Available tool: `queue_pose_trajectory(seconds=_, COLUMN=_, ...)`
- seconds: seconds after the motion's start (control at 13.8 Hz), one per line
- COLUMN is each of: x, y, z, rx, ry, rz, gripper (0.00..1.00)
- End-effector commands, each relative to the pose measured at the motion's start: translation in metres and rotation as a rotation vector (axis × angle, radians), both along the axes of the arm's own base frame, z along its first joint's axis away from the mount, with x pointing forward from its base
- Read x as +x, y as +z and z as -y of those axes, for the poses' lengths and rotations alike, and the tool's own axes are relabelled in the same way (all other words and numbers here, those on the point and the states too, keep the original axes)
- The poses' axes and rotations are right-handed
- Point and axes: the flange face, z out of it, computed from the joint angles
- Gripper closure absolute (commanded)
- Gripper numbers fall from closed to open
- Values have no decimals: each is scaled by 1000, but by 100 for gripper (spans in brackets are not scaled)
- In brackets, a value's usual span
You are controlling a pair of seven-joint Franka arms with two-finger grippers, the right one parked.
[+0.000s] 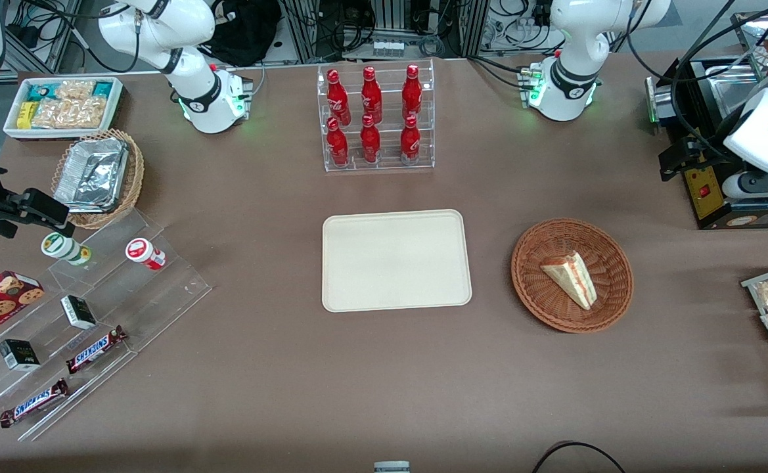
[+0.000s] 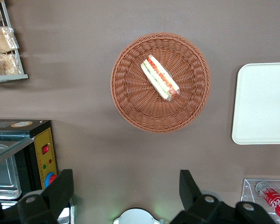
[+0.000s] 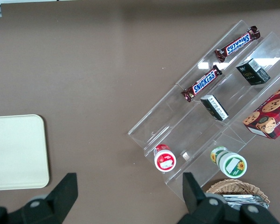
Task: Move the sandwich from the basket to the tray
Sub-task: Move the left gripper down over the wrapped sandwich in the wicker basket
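Well apart: sandwich [image 2: 160, 78], open-fingered gripper [image 2: 126, 191]

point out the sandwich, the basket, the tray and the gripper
sandwich [image 1: 571, 278], front view, on its pale bread face
basket [image 1: 533, 289], front view, on its woven wall
tray [image 1: 395, 260], front view, on its bare middle
gripper [image 2: 126, 189], left wrist view, midway between its open fingers, above the table

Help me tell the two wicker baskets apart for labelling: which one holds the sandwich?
The reddish-brown basket beside the tray holds the sandwich; the lighter tan basket holds foil containers. The open gripper hangs above the table.
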Motion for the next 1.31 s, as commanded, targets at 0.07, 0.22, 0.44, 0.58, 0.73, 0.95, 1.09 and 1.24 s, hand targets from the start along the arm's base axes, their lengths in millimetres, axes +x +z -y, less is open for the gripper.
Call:
queue_pose_trajectory(seconds=0.07, x=-3, y=9, z=1, rx=2, ry=26, rz=17, gripper=0)
queue_pose_trajectory(seconds=0.22, x=-2, y=6, z=0, rx=3, ry=19, rz=10, gripper=0)
queue_pose_trajectory(seconds=0.44, x=20, y=-41, z=3, rx=12, ry=83, rz=-68, gripper=0)
queue_pose_trajectory(seconds=0.58, x=41, y=-85, z=11, rx=18, ry=109, rz=-124, gripper=0)
queue_pose_trajectory(seconds=0.73, x=49, y=-121, z=16, rx=31, ry=136, rz=-111, gripper=0)
queue_pose_trajectory(seconds=0.95, x=50, y=-187, z=35, rx=36, ry=225, rz=-55, gripper=0)
queue_pose_trajectory(seconds=1.09, x=48, y=-230, z=51, rx=36, ry=445, rz=15, gripper=0)
queue_pose_trajectory(seconds=1.24, x=37, y=-270, z=62, rx=4, ry=606, rz=97, gripper=0)
